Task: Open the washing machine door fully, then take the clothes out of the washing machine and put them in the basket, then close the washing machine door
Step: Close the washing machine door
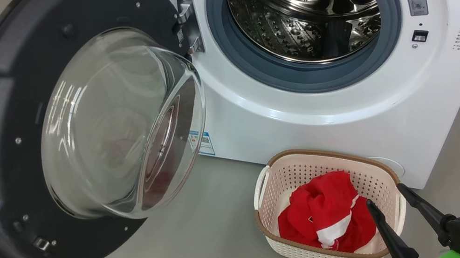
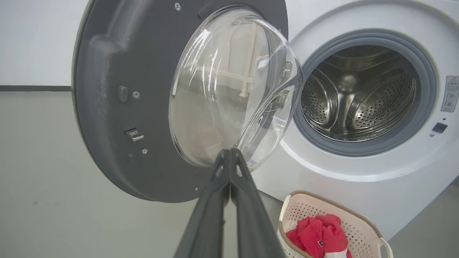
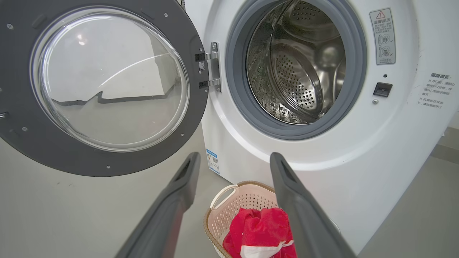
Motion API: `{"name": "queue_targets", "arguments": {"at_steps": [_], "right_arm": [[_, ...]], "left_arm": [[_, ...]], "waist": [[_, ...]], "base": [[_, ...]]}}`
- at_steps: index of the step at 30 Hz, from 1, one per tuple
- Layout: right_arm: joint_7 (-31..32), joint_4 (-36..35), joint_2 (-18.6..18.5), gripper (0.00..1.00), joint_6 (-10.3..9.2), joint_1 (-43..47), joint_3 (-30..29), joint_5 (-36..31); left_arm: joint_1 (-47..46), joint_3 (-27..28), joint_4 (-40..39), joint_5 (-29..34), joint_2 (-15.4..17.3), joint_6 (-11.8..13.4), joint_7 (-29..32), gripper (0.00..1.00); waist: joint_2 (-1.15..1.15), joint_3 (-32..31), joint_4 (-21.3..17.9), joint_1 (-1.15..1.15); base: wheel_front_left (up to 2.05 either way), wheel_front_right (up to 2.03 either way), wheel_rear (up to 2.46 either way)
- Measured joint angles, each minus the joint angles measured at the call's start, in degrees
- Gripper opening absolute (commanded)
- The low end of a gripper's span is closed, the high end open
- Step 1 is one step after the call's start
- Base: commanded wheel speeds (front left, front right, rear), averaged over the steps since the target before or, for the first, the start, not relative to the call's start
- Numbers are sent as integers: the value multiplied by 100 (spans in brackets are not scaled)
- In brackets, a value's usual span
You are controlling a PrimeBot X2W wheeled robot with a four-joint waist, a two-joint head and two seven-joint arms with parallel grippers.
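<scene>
The washing machine door [image 1: 2, 155] stands swung wide to my left, its dark grey inner face and bulging glass porthole [image 1: 116, 125] turned toward me, its outer face turned away; the hinge [image 1: 188, 18] sits on the left edge of the opening, so the free edge is the far-left rim, and closing means sweeping that rim rightward toward the blue-grey gasket [image 1: 247, 64].

My left end effector [image 2: 229, 152] is the nearer one; its fingers are pressed together on nothing, low and just under the door's lower rim in the head view, pointing at the bottom of the glass bulge in its wrist view. My right end effector [image 1: 384, 195] hangs over the near right corner of the basket [image 1: 291, 156], fingers apart and empty, well away from the door.

The clothes [image 1: 320, 212] lie heaped red and white inside the basket; the drum [image 1: 298, 8] shows bare steel as far as I can see in, so I judge the unloading done and only the closing left.

The basket stands on the floor [image 1: 211, 236] against the front of the washing machine [image 1: 304, 120], below the opening; I cannot tell whether the door's lower rim clears its brown rim on the swing; my right arm above it may also sit near that arc; I would reach behind the free edge with the left.
</scene>
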Motion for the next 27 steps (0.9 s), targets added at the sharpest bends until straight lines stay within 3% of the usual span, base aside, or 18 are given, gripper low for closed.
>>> {"name": "queue_targets", "arguments": {"at_steps": [4, 8, 14, 20, 27], "right_arm": [[0, -14, 0, 100, 0, -1, -11, -1], [1, -53, 0, 100, 0, -3, -31, -16], [43, -98, 0, 100, 0, -15, -47, -48], [51, -164, 0, 100, 0, -19, -81, -63], [107, -247, 0, 100, 0, -19, -135, -122]], "left_arm": [[-13, 331, -354, -1027, -290, -525, -180, 0], [-63, 836, -757, -2533, -522, -1155, -261, 0], [-319, 1773, -1247, -4680, -634, -1766, -301, 0], [-788, 2907, -1377, -6095, -402, -1916, -166, 0], [-1539, 3724, -556, -6908, 399, -1816, 230, 0]], "waist": [[0, 25, 15, 0], [0, 62, 37, 0], [0, 130, 48, 0], [0, 223, 42, 0], [0, 332, 19, 0]], "base": [[0, 0, 0], [0, 0, 0], [0, 0, 0], [0, 0, 0], [0, 0, 0]]}}
